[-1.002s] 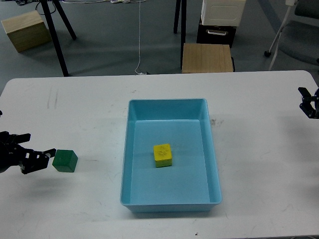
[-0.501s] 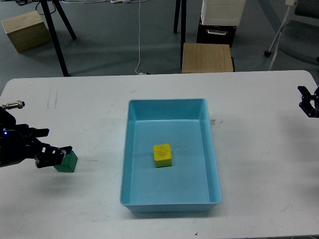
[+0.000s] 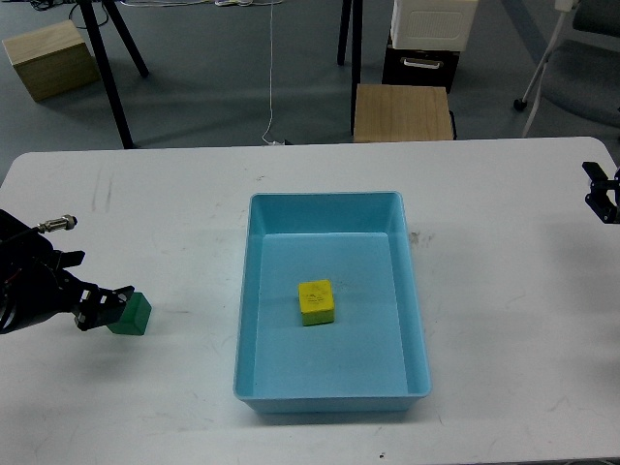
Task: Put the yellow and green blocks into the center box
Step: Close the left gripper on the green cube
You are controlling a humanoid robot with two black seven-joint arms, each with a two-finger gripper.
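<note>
Head view, items as we find them: one light-blue rectangular plastic box point(image 3: 254, 291) at the centre of our white table point(image 3: 504, 320), holding one yellow cube block point(image 3: 316, 301) on its floor. One green cube block point(image 3: 132, 313) on the table, left of the box, our left gripper point(image 3: 105, 306) against it; jaw state we cannot tell. Our right gripper point(image 3: 603, 193) at the right edge, likewise indistinct.

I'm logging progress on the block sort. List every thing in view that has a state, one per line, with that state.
yellow block: inside the blue box, resting on its floor.
green block: on the table, outside the box to its left, with the left gripper at it.
blue box: open-topped, upright, mid-table.
left gripper: at the green block; grip cannot be told.
right gripper: at the table's right edge, holding nothing visible.
</note>
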